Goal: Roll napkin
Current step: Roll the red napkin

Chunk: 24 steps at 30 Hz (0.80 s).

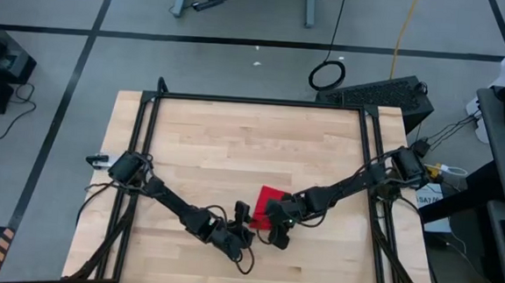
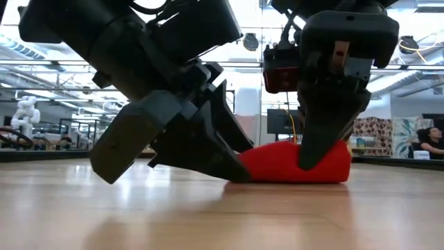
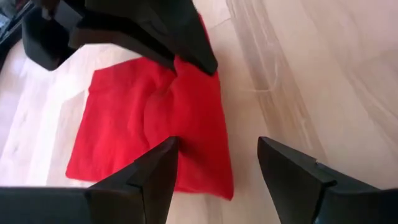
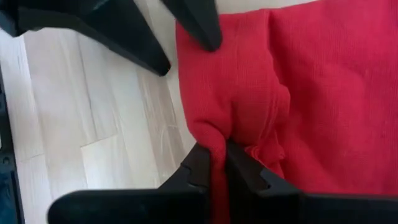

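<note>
The red napkin (image 1: 269, 198) lies folded small on the wooden table (image 1: 235, 132), near the middle of its near half. In the low view it is a low hump (image 2: 277, 163). My right gripper (image 4: 219, 165) is shut on the napkin, standing over it with its fingers pointing down (image 2: 316, 156). My left gripper (image 3: 217, 168) is open just left of the napkin (image 1: 241, 220), slanting down toward it. One of its fingers (image 3: 165, 162) is over the napkin's edge and the other (image 3: 289, 171) is over bare wood. My right gripper pinches a raised fold of the napkin (image 4: 217, 140) between its two fingers, at the edge nearest my left gripper. The fingers come from above, pointing down. The cloth bunches in wrinkles beside the pinch, and the rest of the napkin lies on the table. My left gripper has one fingertip (image 4: 205, 34) at the napkin's edge (image 2: 244, 175), slanting in from the table's left. I cannot tell whether it touches the cloth.
Black frame rails (image 1: 144, 126) run along the table's left, right and far sides. The far half of the table shows bare wood. Beyond the table, a person (image 2: 427, 142) sits in the room.
</note>
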Each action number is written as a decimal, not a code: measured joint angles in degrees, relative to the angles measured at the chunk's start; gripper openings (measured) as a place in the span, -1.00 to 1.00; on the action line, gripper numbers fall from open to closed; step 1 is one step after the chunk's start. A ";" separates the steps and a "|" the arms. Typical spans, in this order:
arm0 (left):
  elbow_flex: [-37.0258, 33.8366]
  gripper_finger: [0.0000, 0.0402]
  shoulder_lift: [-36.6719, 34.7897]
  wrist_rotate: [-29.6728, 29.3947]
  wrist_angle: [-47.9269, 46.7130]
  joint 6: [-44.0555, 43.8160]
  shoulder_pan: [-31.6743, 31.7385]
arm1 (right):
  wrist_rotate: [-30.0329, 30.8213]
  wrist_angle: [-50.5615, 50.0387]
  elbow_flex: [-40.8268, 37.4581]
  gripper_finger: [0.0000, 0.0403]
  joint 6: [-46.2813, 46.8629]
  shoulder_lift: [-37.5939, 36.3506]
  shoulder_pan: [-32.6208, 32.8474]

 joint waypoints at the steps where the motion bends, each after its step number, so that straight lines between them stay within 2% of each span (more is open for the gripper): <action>1: 0.00 0.13 0.00 0.09 0.27 -0.04 0.05 | -0.08 0.01 0.00 -0.93 -0.10 0.00 -0.11; 6: 0.00 0.10 0.00 1.77 -0.42 -0.04 1.32 | -0.25 0.59 0.00 -0.93 -0.84 -0.09 -0.32; 11: 0.04 -0.04 0.00 6.57 -0.27 -0.07 4.12 | -0.93 0.96 0.02 -0.93 -1.50 -0.15 -0.26; 15: 0.13 -0.32 -0.13 12.07 -0.81 -0.07 6.10 | -0.91 0.98 0.04 -0.92 -3.23 -0.20 -0.10; 20: 0.26 -0.88 -0.26 18.26 -2.39 -1.20 7.95 | -0.39 0.92 0.13 -0.77 -5.47 -0.22 0.20; 24: 0.63 -0.90 -0.81 23.44 -3.71 -2.77 8.66 | 0.83 0.40 0.13 -0.55 -7.40 -0.79 1.68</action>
